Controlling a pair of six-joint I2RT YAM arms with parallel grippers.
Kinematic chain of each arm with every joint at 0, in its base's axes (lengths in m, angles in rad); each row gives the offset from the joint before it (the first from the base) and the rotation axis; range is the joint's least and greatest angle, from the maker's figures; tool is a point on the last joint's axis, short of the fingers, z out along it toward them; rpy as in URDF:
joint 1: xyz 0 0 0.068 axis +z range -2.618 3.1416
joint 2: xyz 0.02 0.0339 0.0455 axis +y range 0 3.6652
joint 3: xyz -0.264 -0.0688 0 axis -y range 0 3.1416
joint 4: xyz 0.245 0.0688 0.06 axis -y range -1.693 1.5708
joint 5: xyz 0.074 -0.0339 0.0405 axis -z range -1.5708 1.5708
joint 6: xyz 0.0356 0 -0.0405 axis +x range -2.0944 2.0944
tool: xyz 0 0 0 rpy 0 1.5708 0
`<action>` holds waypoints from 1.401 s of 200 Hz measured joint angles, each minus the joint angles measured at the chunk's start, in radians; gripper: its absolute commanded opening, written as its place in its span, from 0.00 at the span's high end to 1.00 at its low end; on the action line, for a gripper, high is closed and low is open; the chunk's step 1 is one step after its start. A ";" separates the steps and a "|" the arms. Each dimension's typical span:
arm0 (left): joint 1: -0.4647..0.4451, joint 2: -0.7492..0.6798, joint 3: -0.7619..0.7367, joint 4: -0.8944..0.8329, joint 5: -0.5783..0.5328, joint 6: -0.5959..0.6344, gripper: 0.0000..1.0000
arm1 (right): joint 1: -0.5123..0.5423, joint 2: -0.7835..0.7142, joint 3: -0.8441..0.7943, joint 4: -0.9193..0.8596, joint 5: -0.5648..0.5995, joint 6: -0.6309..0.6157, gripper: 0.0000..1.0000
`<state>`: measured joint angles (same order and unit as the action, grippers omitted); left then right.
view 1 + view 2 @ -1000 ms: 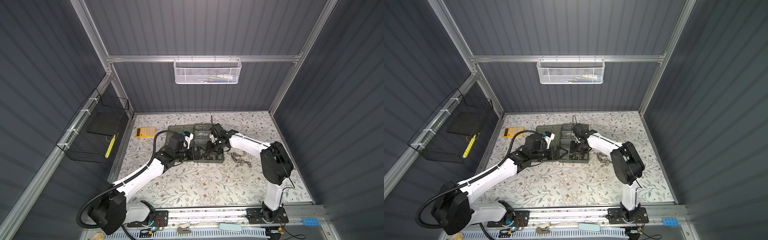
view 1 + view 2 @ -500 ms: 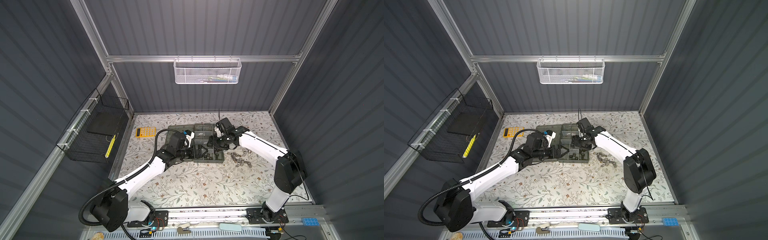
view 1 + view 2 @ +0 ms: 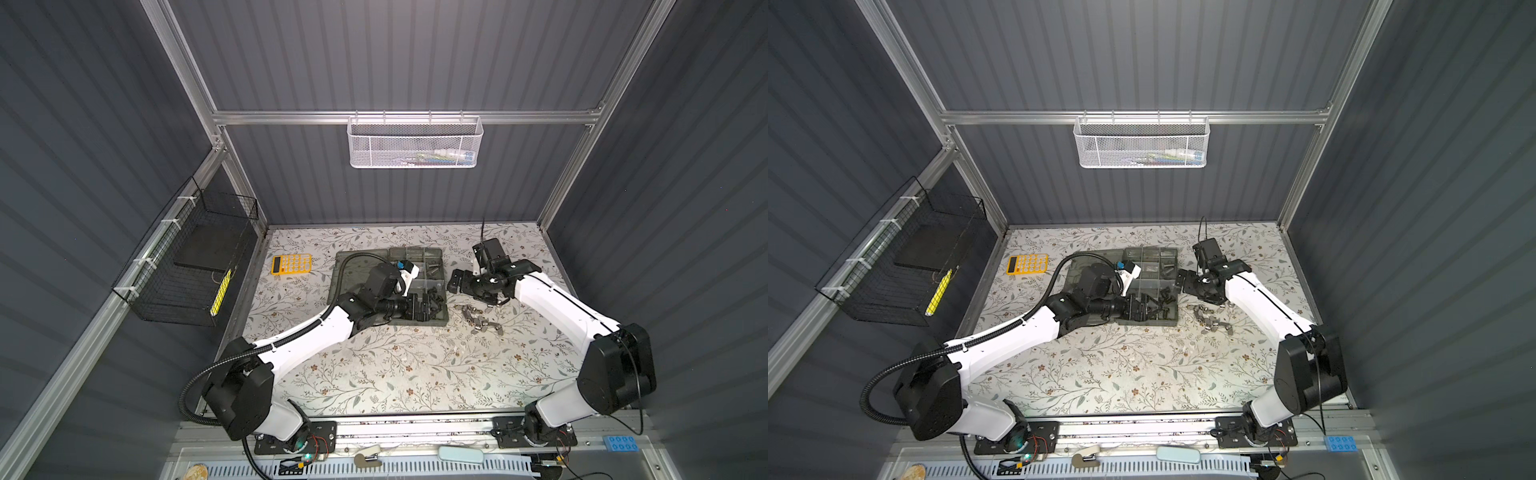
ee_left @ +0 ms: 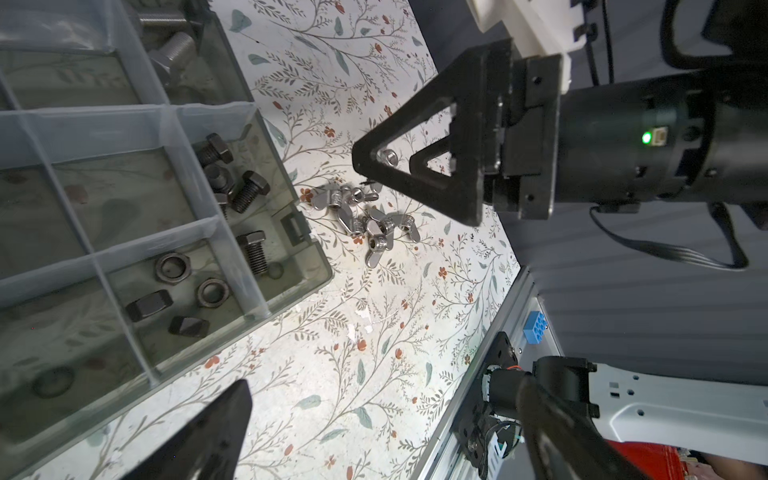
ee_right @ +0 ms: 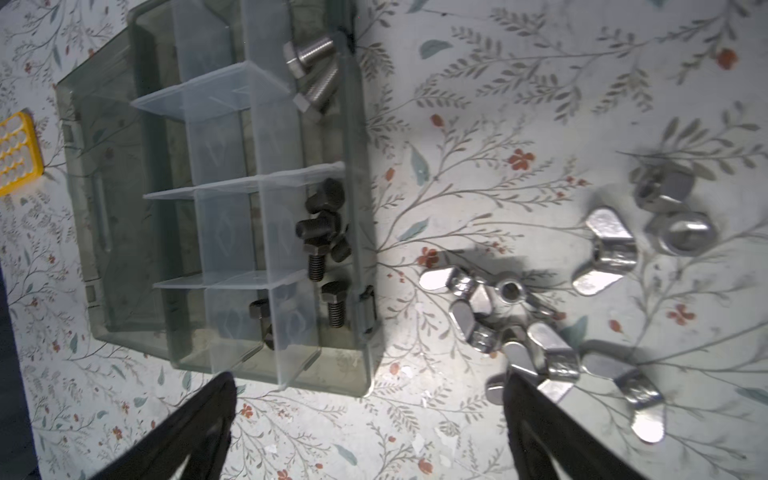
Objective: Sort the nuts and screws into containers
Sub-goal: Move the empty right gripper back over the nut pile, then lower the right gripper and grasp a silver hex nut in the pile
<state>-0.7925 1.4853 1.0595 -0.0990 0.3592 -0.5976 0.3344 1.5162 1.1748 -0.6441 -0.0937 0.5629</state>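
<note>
The grey-green organizer case lies open mid-table, its containers split by clear dividers. Black screws fill one cell, black nuts the neighbouring one, and silver screws a far cell. A pile of silver wing nuts lies on the table right of the case. My right gripper hangs open above that pile, holding nothing. Over the case's near right corner my left gripper is open and empty.
A yellow calculator lies left of the case's flat lid. On the back wall hangs a white mesh basket, and a black wire basket is on the left wall. A blue block sits on the front rail.
My right gripper has swung right, from over the case's cells to above the wing nut pile, and its jaws have opened wide. The left arm has moved a little to the right.
</note>
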 measured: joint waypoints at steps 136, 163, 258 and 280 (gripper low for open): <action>-0.014 0.232 0.187 0.033 0.036 0.023 0.00 | -0.246 0.213 0.008 0.008 0.083 -0.098 0.38; -0.014 0.285 0.226 0.032 0.051 0.038 0.00 | -0.272 0.262 0.043 0.014 0.090 -0.113 0.46; 0.012 0.403 0.315 0.034 0.108 0.049 0.00 | -0.312 0.391 0.113 0.028 0.074 -0.139 0.69; 0.016 0.420 0.319 0.031 0.117 0.049 0.00 | -0.317 0.396 0.113 0.031 0.070 -0.142 0.73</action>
<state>-0.7769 1.9049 1.3788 -0.0681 0.4763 -0.5488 0.0177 1.9118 1.2873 -0.6136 -0.0235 0.4206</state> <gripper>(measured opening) 0.997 0.287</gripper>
